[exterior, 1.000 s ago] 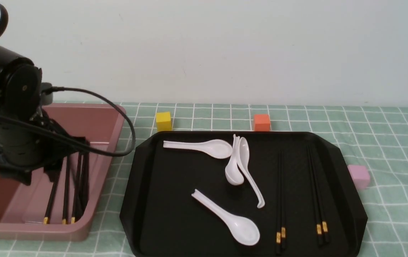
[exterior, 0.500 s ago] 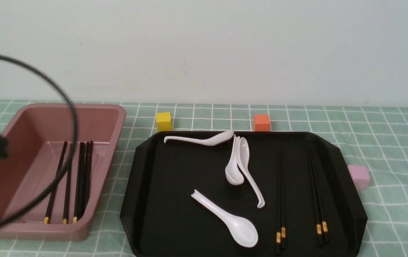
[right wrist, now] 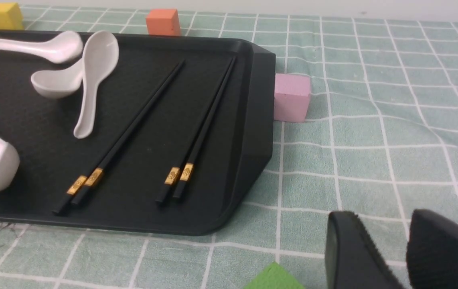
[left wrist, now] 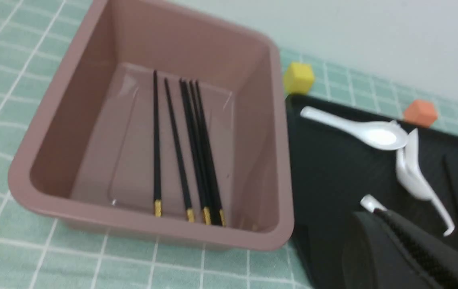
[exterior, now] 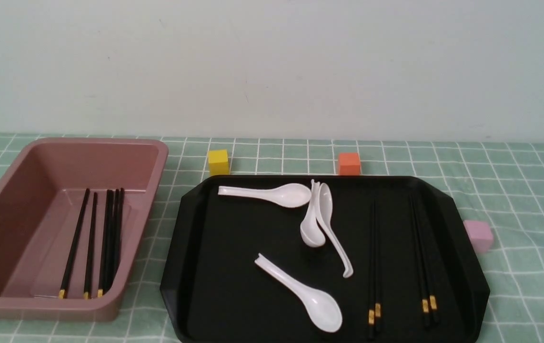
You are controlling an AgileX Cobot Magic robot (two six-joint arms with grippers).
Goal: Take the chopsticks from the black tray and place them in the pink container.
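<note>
Four white spoons (exterior: 296,195); yellow cube (exterior: 218,162), orange cube (exterior: 348,163), pink cube (exterior: 478,235), green block (right wrist: 273,279) on green checked cloth (exterior: 515,181).

Bare black tray (exterior: 234,228) floor lies between the chopsticks (exterior: 374,312) pairs; white spoons (exterior: 322,214) crowd their left, pink cube (exterior: 478,235) beside the right rim
</note>
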